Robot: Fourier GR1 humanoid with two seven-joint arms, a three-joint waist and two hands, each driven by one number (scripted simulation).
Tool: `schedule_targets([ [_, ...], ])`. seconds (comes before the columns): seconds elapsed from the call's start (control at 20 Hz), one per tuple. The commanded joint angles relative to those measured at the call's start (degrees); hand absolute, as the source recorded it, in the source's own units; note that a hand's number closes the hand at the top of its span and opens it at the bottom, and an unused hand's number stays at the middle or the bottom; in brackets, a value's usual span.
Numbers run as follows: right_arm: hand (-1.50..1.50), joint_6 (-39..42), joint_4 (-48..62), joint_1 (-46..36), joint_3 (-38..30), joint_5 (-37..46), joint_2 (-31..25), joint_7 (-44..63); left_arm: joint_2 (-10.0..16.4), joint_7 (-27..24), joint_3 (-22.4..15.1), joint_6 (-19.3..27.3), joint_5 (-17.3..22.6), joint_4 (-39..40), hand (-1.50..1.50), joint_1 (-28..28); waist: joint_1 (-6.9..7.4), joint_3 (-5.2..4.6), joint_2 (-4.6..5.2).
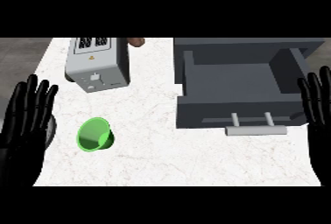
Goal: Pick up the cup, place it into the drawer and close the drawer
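The cup [96, 134] lies on the white marbled counter [168, 162] in the lower left of the head view, just to the right of the left hand [24, 124] and well apart from the right hand [318, 109], so the left hand is plainly the nearer of the two and, in my judgement, the one to make the pick. Both hands are open with fingers straight and pointing up the view, holding nothing, the left at the view's left edge and the right at its right edge beside the drawer. From the left hand the cup lies to the right and a little lower than the fingertips, close but not touching. The cup is bright green and smooth, with a wide mouth narrowing to a darker, smaller base; it seems upright rather than tipped on its side, its open mouth facing up. A grasp would probably have to close round the body. The drawer [233, 83] is grey, stands pulled open to the right of the cup and well apart from it, shows nothing inside, and has a pale bar handle [256, 130] on its front, facing the lower edge. A silver toaster [97, 61] stands above the cup, and a small brown thing [136, 42] too cut off to name peeks out behind it
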Motion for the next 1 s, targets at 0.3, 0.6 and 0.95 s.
schedule_targets([
  [0.3,-1.5,4.5,1.2,0.5,3.8,-6.2,1.2,3.1,5.7,-1.1,-1.3,-22.0,25.6,6.2,-1.5,0.1,0.99,-0.88,0.47],
  [0.6,-1.5,4.0,1.3,-2.1,3.4,-6.2,1.6,5.8,7.4,2.8,1.9,-24.7,31.4,12.1,-1.5,-4.7,1.02,-0.74,0.11],
  [0.95,-1.5,6.0,4.8,-5.3,0.0,-8.0,0.5,5.2,6.7,5.6,3.7,-26.8,33.8,9.7,-1.5,-2.3,1.19,-0.73,0.07],
])
